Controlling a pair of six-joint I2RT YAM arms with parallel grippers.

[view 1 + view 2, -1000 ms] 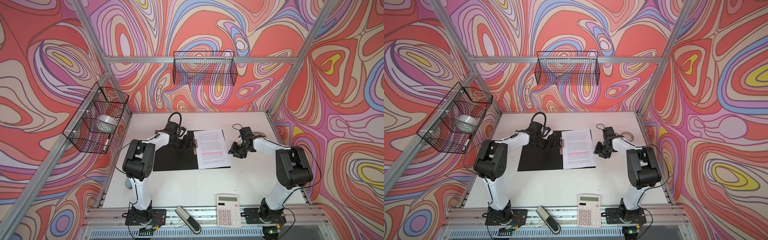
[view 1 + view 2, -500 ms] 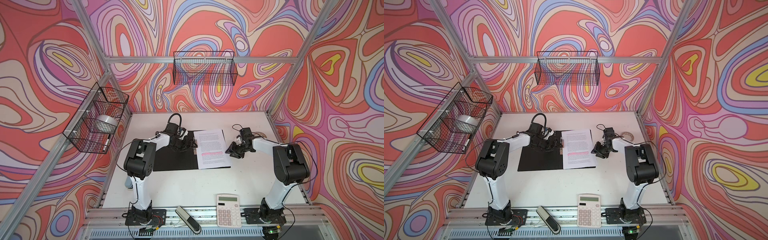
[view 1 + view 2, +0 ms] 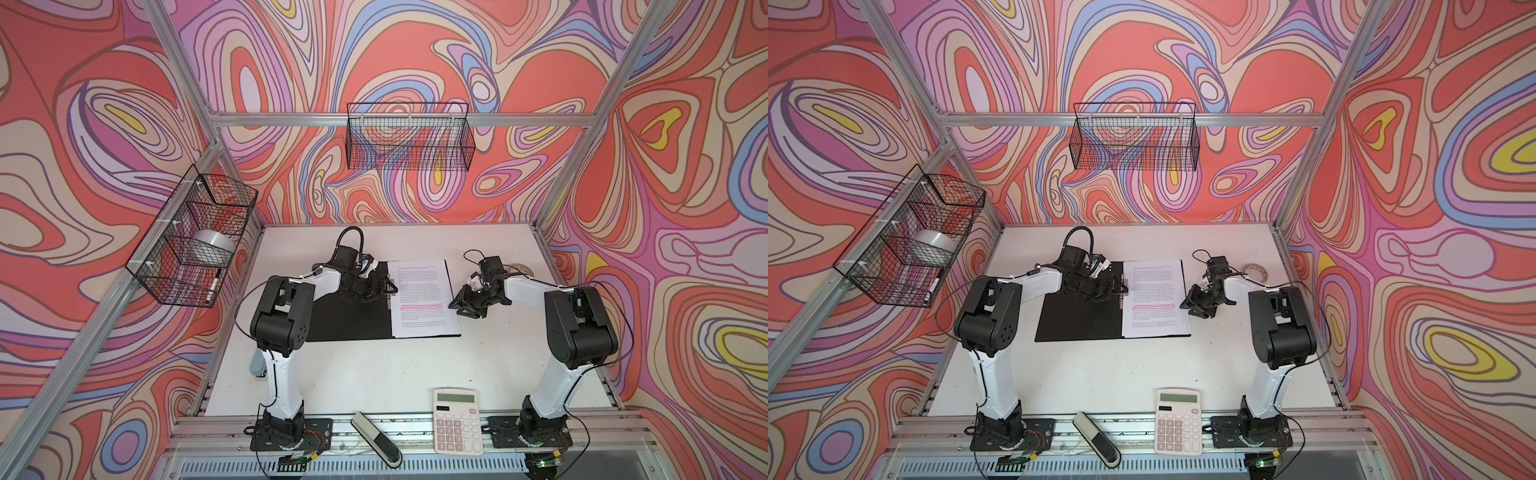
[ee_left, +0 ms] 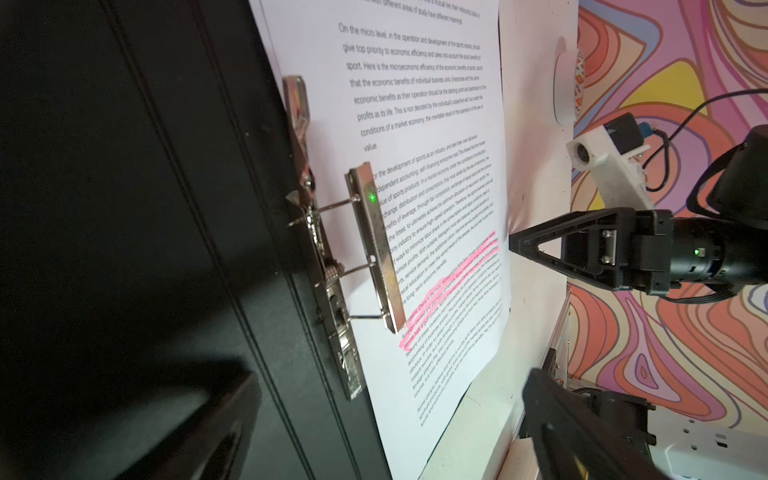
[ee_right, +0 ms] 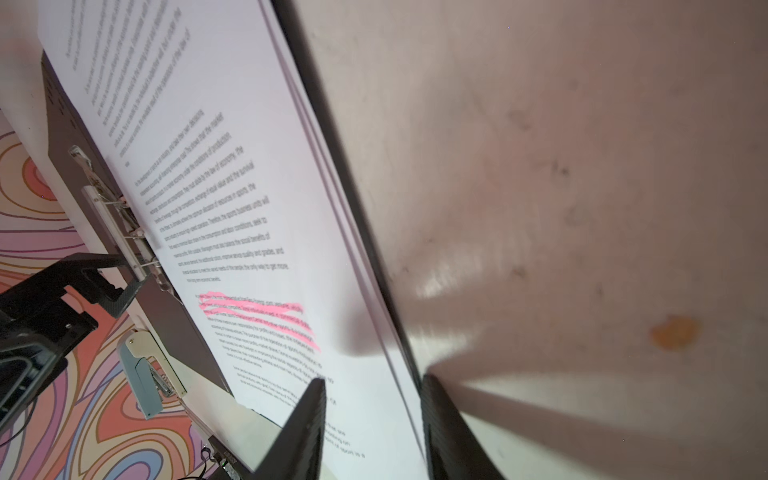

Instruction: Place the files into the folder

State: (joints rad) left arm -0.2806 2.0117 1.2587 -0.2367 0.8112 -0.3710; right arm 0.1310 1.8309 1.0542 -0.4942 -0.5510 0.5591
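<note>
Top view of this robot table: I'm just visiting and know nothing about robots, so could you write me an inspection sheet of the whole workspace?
Surface: white table, flat, a few small stains.
Job's things: folder lies open, black inside up; files rest on its right half, beside the metal clip.
Clutter: calculator at the front edge; tape roll at the back right; stapler by the left arm.
Grippers: left gripper open over the clip; right gripper open, straddling the files' outer edge, gripping nothing visible.
Cables: black cable loops off the left wrist, clear of the files.
Surroundings: wall basket behind; side basket holds a silvery roll; swirl-patterned walls.
</note>
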